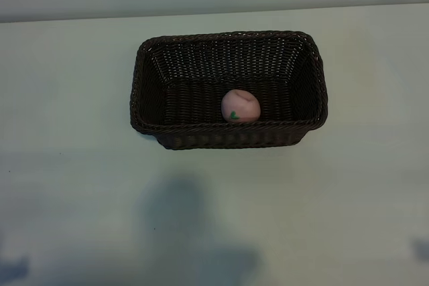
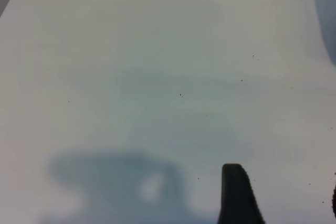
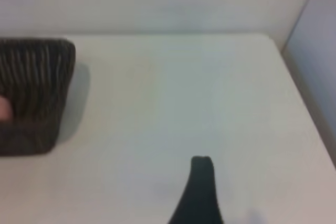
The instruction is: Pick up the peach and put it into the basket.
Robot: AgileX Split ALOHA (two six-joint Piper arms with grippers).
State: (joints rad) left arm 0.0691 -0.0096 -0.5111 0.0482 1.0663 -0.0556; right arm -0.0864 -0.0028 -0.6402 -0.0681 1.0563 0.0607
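The pale-pink peach (image 1: 240, 106), marked with a small green leaf, lies inside the dark-brown woven basket (image 1: 151, 78), against its near wall and right of centre. No gripper touches it, and neither arm shows in the exterior view. In the left wrist view my left gripper (image 2: 286, 190) hangs open over bare table, one dark finger (image 2: 239, 195) showing and nothing between the jaws. The right wrist view shows one dark finger (image 3: 202, 187) of my open right gripper, holding nothing. One end of the basket (image 3: 37, 93) lies farther off there, with a sliver of the peach (image 3: 4, 109) inside.
The basket stands on a pale table (image 1: 348, 192), toward its far side. A soft shadow (image 1: 181, 226) falls on the table in front of the basket. In the right wrist view the table's edge meets a wall (image 3: 310, 40).
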